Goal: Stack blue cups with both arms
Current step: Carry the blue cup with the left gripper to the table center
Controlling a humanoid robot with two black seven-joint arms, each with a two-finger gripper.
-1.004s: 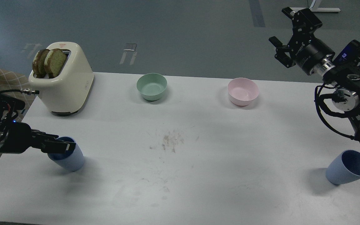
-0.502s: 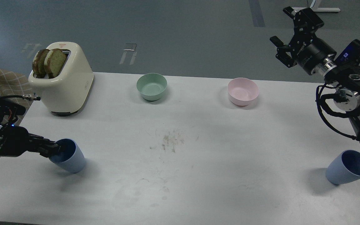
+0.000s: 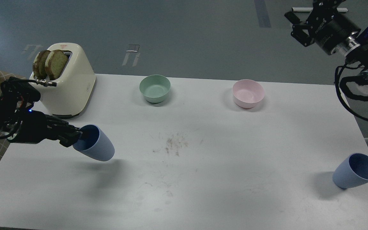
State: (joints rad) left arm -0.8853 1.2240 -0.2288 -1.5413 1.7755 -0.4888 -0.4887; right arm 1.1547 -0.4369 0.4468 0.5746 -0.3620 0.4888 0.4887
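Toast slices [image 3: 49, 64] are sitting in the cream toaster [image 3: 70, 86] at the counter's [image 3: 203, 179] far left. Just in front, the left tool [image 3: 75, 138] is clamping the rim of one blue cup [image 3: 96, 147], holding it tilted above the counter. The second blue cup [image 3: 355, 171] is standing near the right edge. The right tool [image 3: 300, 22] is hanging high, open and empty.

**Layout around the two grippers**

The left gripper [image 3: 75, 139] sits at the near cup [image 3: 95, 147], at its rim, above the table [image 3: 203, 179]. Behind this gripper stands the toaster [image 3: 67, 81], bread slices [image 3: 49, 64] in its slots. To its right and farther back lie two bowls [image 3: 155, 88] [image 3: 248, 93]. The right gripper [image 3: 302, 24] is far right, beyond the table; the second cup [image 3: 356, 171] stands well before it.
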